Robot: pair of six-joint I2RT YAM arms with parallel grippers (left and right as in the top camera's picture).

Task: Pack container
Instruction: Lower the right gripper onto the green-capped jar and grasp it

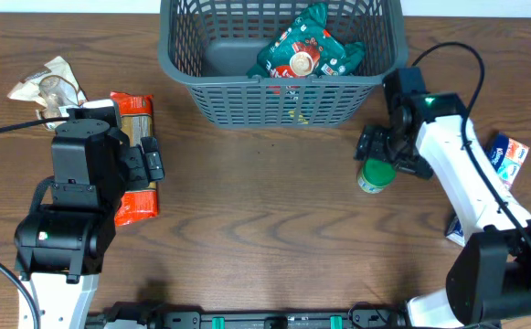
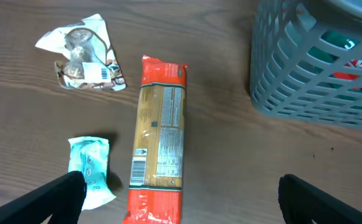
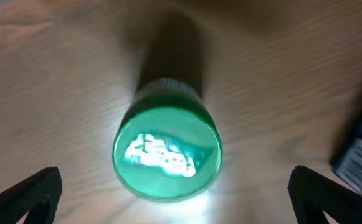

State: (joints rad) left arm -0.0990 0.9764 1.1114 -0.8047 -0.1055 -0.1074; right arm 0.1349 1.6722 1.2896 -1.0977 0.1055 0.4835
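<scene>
The container (image 1: 247,102), a dark grey plastic basket with slatted walls and a thick rim, sits at the far middle of the wooden table (image 1: 265,228). A crinkled green-and-red snack packet (image 1: 306,50) lies inside it. Near its right corner stands an upright can with a glossy round green lid (image 3: 167,157). The right tool (image 1: 389,155) hangs over it, jaws spread wide and clear of its sides. A blue box (image 1: 507,155) lies farther right. Left of the basket, the left tool (image 1: 151,163) is also wide open and empty, above a long orange-red packet (image 2: 161,143). Beside that lie a small teal sachet (image 2: 92,168) and a crumpled clear wrapper (image 2: 81,56).
</scene>
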